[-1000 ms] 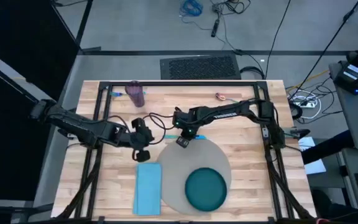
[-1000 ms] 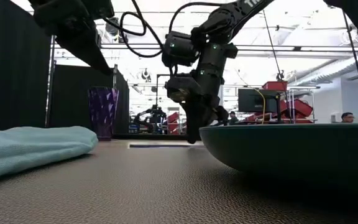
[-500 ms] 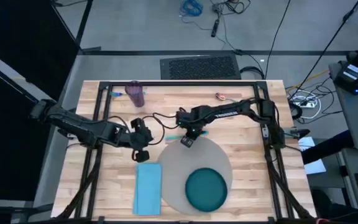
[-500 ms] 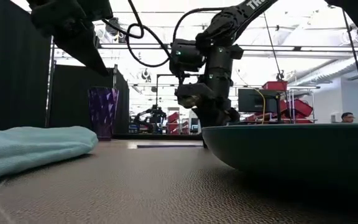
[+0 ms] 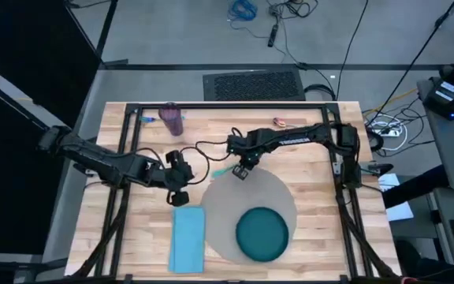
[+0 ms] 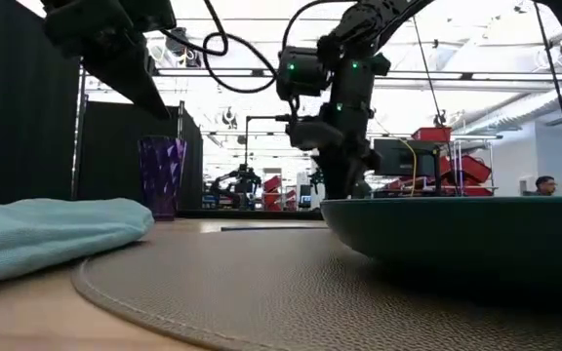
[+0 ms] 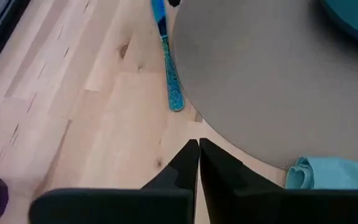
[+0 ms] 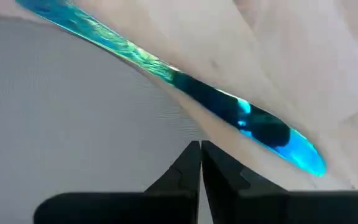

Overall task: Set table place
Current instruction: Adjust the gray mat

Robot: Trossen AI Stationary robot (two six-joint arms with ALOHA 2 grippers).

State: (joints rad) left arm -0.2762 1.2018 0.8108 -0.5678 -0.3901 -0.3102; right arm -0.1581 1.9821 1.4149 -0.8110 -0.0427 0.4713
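On the table (image 5: 306, 142), the placemat (image 5: 231, 205) sits toward six o'clock with the plate (image 5: 262, 236) on its five o'clock part. Napkin (image 5: 187, 238) lies right along the mat's nine o'clock edge (touching or overlapping it, hard to say). A knife (image 7: 169, 74) lies at the mat's eleven o'clock rim, with the cup (image 5: 171, 119) farther out that way.

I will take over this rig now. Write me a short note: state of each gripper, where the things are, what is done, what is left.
Right gripper: shut, empty, at the placemat's far edge, over the blue utensil.
Left gripper: shut, empty, beside the placemat, just beyond the napkin.
Table: teal plate sits on the placemat's near part; napkin lies left of the mat; the utensil lies along the mat's far-left edge; purple cup stands at the far left.
Done: mat, plate, napkin laid.
Left, probably: placing utensil and cup.
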